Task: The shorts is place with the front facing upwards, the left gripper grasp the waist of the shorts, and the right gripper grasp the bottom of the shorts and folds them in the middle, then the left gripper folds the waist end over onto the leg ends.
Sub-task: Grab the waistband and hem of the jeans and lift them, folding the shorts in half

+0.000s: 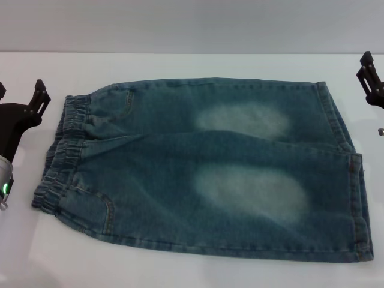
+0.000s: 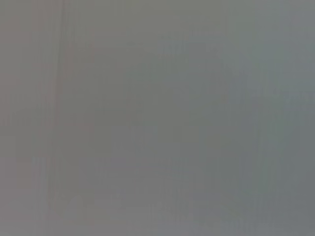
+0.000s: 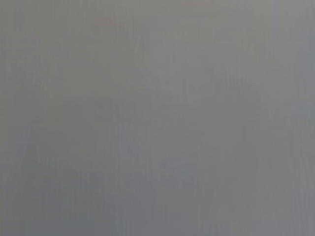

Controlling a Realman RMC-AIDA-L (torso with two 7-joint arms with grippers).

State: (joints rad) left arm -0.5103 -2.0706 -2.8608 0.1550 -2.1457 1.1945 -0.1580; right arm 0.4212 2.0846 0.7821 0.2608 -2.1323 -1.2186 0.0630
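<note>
The denim shorts [image 1: 210,168] lay spread flat on the white bench [image 1: 180,270], front side up, filling most of the head view. The waist [image 1: 63,153], a gathered elastic band, sat at the nine o'clock side of the garment, and the leg ends [image 1: 354,180], flat double-stitched hems, sat at the three o'clock side. Two pale faded patches marked the thighs, one toward twelve o'clock and a larger one toward five o'clock. A pocket edge with orange stitching showed near the waist at about seven o'clock, and another pocket seam near eleven o'clock. No brand, label or readable writing could be made out on the fabric.

The left hand [image 1: 21,96] hung at the nine o'clock edge of the head view, just beside the waist but apart from it, its two black fingers spread and holding nothing; a green light glowed lower on its arm. The right hand [image 1: 369,75] sat at about two o'clock, near the far leg hem and clear of the cloth; only part of it showed, but its fingers were apart.

Both wrist views showed only a plain grey field with nothing recognisable.
</note>
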